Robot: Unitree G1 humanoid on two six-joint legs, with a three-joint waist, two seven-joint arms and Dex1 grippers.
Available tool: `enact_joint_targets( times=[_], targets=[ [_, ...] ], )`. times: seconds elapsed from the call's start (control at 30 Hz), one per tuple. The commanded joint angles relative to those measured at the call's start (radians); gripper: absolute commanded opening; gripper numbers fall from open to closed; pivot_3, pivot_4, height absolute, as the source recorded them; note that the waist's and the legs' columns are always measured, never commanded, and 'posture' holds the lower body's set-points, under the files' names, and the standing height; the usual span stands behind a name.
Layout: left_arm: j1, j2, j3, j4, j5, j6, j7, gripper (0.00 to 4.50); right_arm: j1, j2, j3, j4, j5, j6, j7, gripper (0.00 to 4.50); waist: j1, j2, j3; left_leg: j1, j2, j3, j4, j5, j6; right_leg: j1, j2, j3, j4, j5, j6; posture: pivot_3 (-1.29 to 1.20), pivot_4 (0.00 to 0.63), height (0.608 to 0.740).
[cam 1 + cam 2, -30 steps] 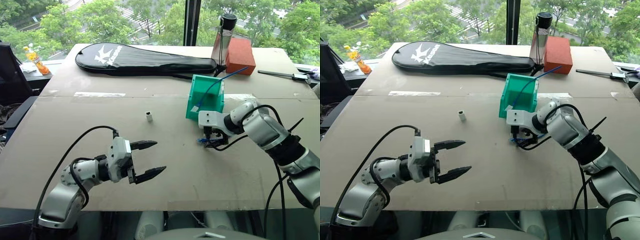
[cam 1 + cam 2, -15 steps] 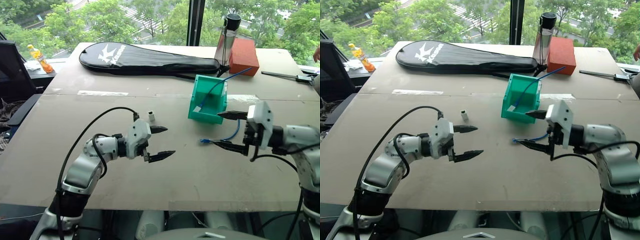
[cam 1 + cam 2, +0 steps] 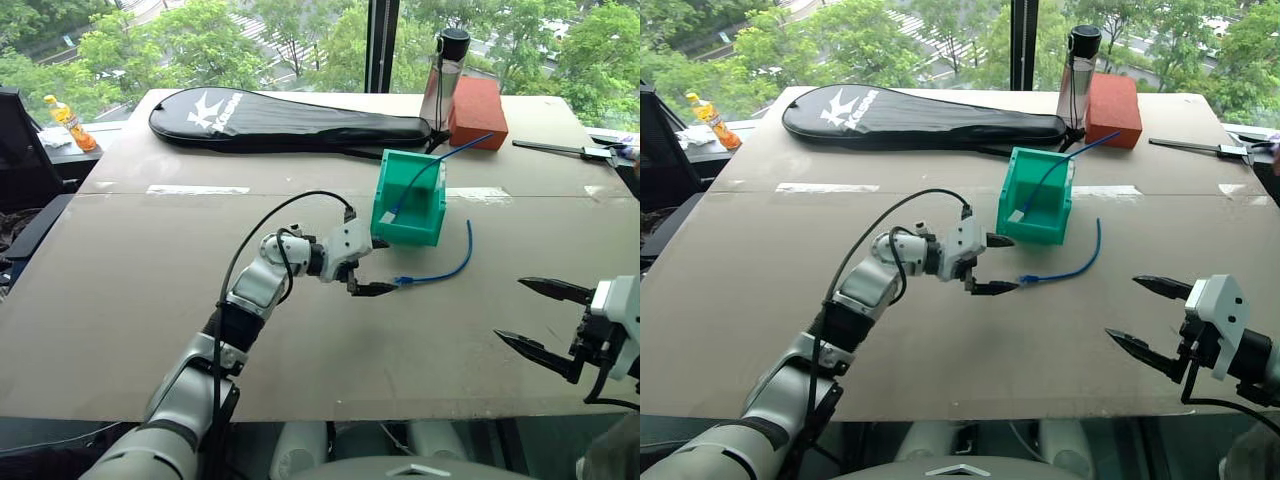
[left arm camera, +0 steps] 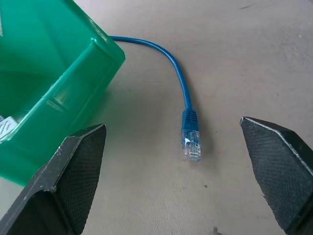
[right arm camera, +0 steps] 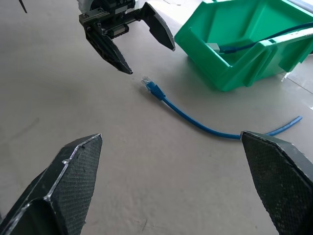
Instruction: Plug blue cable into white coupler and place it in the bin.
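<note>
Both fingers apart | left claw (image 3: pixel 372 265) (empty) | blue cable (image 3: pixel 450 263) plug just ahead

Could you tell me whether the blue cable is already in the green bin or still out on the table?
Out. The blue cable lies curved on the table beside the bin, its clear plug between the left pincer's open fingers, untouched.

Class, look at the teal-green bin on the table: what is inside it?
Inside the bin lies a second blue cord with a flat white piece on its end; the cord runs up over the rim. The near wall hides part of the floor.
</note>
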Motion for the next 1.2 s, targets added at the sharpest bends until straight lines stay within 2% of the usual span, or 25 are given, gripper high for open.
enact_joint_targets(
  times=[0.03,0.13,0.43,0.47,0.57,0.63,0.7,0.83,0.93,1.03,1.13,1.2],
  targets=[
    [-0.034,-0.027,-0.008,0.049,0.042,-0.071,0.009,4.5,0.015,0.002,-0.029,-0.03,-0.007,-0.045,-0.059,4.46,0.002,0.0,0.0,0.0,0.0,0.0,0.0,0.0,0.0,0.0,0.0,0.0,0.0,0.0,0.0,0.0,0.15,0.74],
    [-0.045,-0.048,-0.015,0.098,0.064,-0.109,-0.002,4.5,0.045,-0.001,-0.025,-0.052,0.005,-0.053,-0.08,4.46,0.003,0.0,0.0,-0.001,0.0,0.0,0.0,0.0,0.0,0.0,-0.001,0.0,0.0,0.0,-0.001,0.0,0.15,0.74],
    [-0.068,-0.084,-0.031,0.23,0.104,-0.205,-0.062,0.35,0.115,0.007,-0.041,-0.125,0.045,0.001,-0.181,4.5,0.003,-0.001,0.0,-0.001,0.0,-0.001,0.0,0.0,0.0,0.0,-0.002,-0.001,0.0,-0.001,-0.002,0.0,0.15,0.74],
    [-0.068,-0.084,-0.026,0.237,0.1,-0.214,-0.068,0.03,0.122,0.015,-0.039,-0.137,0.057,0.018,-0.205,4.5,0.003,-0.001,0.0,-0.001,0.0,-0.001,0.0,0.0,0.0,0.0,-0.002,-0.001,0.0,-0.001,-0.002,0.0,0.15,0.74],
    [-0.063,-0.083,-0.003,0.232,0.071,-0.238,-0.09,0.03,0.14,0.053,-0.014,-0.173,0.05,0.025,-0.278,4.5,0.003,-0.001,0.0,-0.001,0.001,-0.001,0.0,0.0,0.0,0.0,-0.002,-0.001,0.0,-0.001,-0.002,0.0,0.15,0.74],
    [-0.054,-0.083,0.024,0.189,0.03,-0.242,-0.112,0.03,0.133,0.106,0.017,-0.213,0.073,0.092,-0.388,4.5,0.003,-0.001,0.0,-0.001,0.001,-0.001,0.0,0.0,0.0,0.0,-0.002,-0.001,0.0,-0.001,-0.002,0.0,0.15,0.74],
    [-0.053,-0.086,0.067,0.11,-0.03,-0.247,-0.124,0.03,0.108,0.202,0.054,-0.28,0.222,0.197,-0.554,4.5,0.002,-0.001,0.0,-0.002,0.002,-0.001,0.0,0.0,0.0,-0.001,-0.002,-0.001,0.0,-0.001,-0.002,0.0,0.15,0.74],
    [-0.043,-0.091,0.118,-0.027,-0.11,-0.194,-0.117,0.03,0.066,0.32,0.137,-0.343,0.506,0.333,-0.853,4.5,0.002,-0.001,0.0,-0.003,0.002,-0.002,0.0,0.0,0.0,-0.001,-0.003,-0.001,0.0,-0.001,-0.003,0.0,0.15,0.74],
    [-0.032,-0.095,0.146,-0.124,-0.155,-0.141,-0.094,0.03,-0.019,0.363,0.208,-0.329,0.665,0.352,-1.041,4.5,0.0,-0.001,0.0,-0.002,0.002,-0.001,0.0,0.0,0.0,-0.001,-0.004,0.0,0.0,-0.001,-0.002,0.0,0.15,0.74],
    [-0.015,-0.109,0.158,-0.164,-0.146,-0.163,-0.047,0.03,-0.128,0.412,0.265,-0.282,0.792,0.305,-1.18,4.5,0.0,-0.001,0.0,-0.002,0.001,0.0,0.001,0.0,0.0,-0.001,-0.004,0.0,0.0,-0.001,-0.002,0.0,0.15,0.74],
    [-0.009,-0.12,0.158,-0.179,-0.126,-0.198,-0.007,0.0,-0.208,0.416,0.304,-0.251,0.834,0.284,-1.256,3.66,0.003,-0.001,0.0,-0.002,0.001,-0.002,0.001,0.0,0.0,0.0,-0.003,-0.001,0.0,-0.001,-0.002,0.0,0.15,0.74],
    [-0.008,-0.125,0.157,-0.184,-0.122,-0.205,0.014,0.0,-0.243,0.406,0.323,-0.236,0.853,0.27,-1.29,2.68,0.003,-0.001,0.0,-0.002,0.001,-0.002,0.001,0.0,0.0,0.0,-0.002,-0.001,0.0,0.001,0.001,0.0,0.15,0.74]
  ],
)
